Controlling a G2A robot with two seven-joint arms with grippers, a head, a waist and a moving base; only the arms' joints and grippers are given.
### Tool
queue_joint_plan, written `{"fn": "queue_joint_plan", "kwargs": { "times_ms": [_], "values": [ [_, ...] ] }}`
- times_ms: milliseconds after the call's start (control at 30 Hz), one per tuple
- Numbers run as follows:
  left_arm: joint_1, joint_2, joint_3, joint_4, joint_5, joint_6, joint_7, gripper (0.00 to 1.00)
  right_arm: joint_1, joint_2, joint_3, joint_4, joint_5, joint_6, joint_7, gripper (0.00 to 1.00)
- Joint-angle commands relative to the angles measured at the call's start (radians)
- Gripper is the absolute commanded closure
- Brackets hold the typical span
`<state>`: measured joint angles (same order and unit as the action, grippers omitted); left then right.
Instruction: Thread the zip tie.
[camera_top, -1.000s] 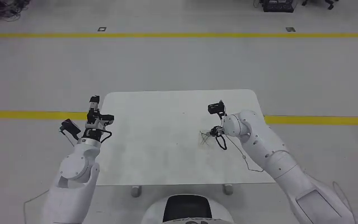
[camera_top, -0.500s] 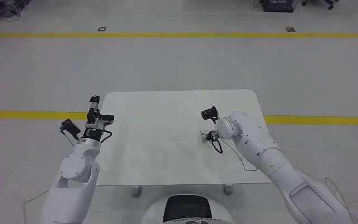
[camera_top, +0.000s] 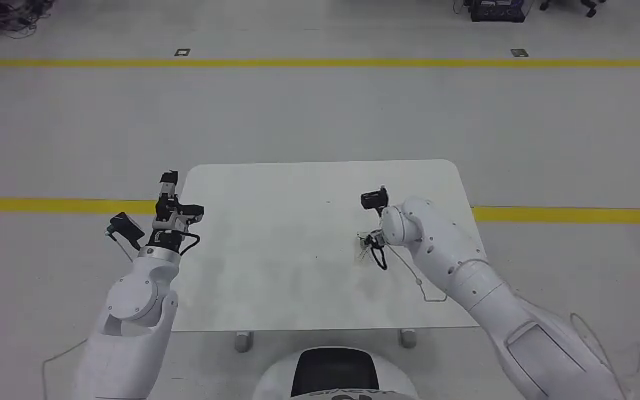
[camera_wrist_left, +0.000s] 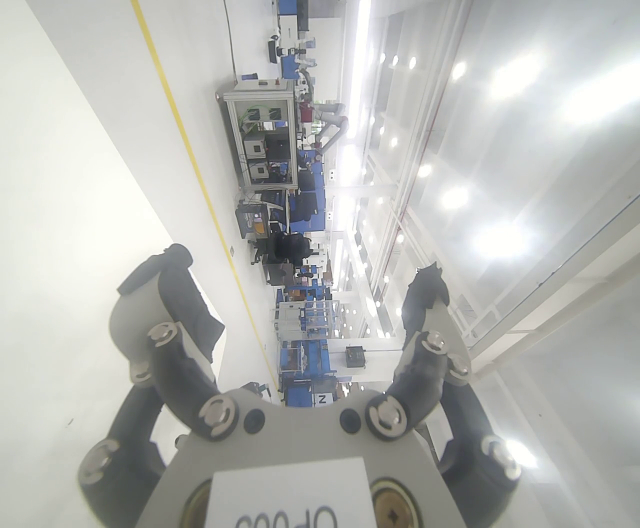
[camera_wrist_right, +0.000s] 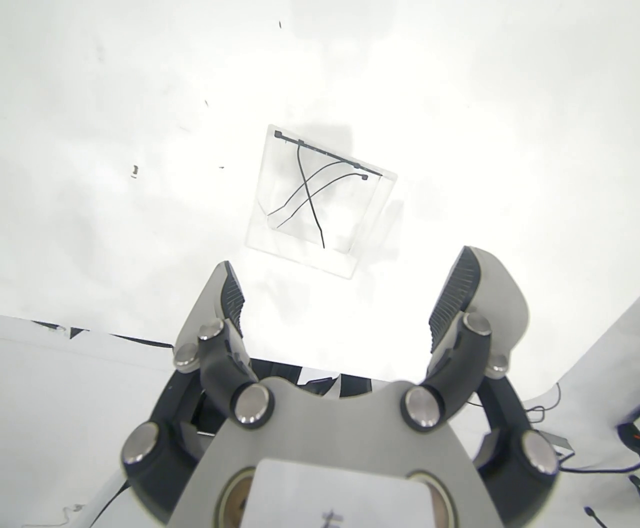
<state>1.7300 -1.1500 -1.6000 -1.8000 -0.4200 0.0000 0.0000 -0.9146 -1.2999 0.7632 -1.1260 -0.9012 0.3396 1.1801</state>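
Right gripper (camera_wrist_right: 345, 280) is held spread wide near a clear box (camera_wrist_right: 375, 220) of black zip ties (camera_wrist_right: 310, 195). Left gripper (camera_wrist_left: 300, 270) is parked by the table (camera_top: 280, 250)'s left edge, released and empty too.

Top view overlooks the table (camera_top: 280, 230); right wrist shares it close, left faces the hall (camera_wrist_left: 280, 150).

One white table (camera_top: 280, 220) holds one clear square box (camera_wrist_right: 372, 225) containing what look like four thin black zip ties (camera_wrist_right: 305, 189).
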Motion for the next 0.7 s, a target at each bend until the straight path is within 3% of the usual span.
{"fn": "queue_joint_plan", "kwargs": {
  "times_ms": [0, 67, 433, 667],
  "values": [
    [0.0, 0.0, 0.0, 0.0, 0.0, 0.0, 0.0, 0.0, 0.001, -0.017, 0.022, 0.029, 0.01, 0.0, -0.012, 0.0],
    [0.0, 0.0, 0.0, 0.0, 0.0, 0.0, 0.0, 0.0, -0.002, -0.03, 0.03, 0.031, 0.012, 0.0, -0.028, 0.0],
    [0.0, 0.0, 0.0, 0.0, 0.0, 0.0, 0.0, 0.0, -0.005, -0.03, 0.03, 0.03, 0.01, 0.0, -0.034, 0.0],
    [0.0, 0.0, 0.0, 0.0, 0.0, 0.0, 0.0, 0.0, -0.046, -0.066, 0.068, -0.007, -0.115, 0.0, -0.039, 0.0]
  ]
}}
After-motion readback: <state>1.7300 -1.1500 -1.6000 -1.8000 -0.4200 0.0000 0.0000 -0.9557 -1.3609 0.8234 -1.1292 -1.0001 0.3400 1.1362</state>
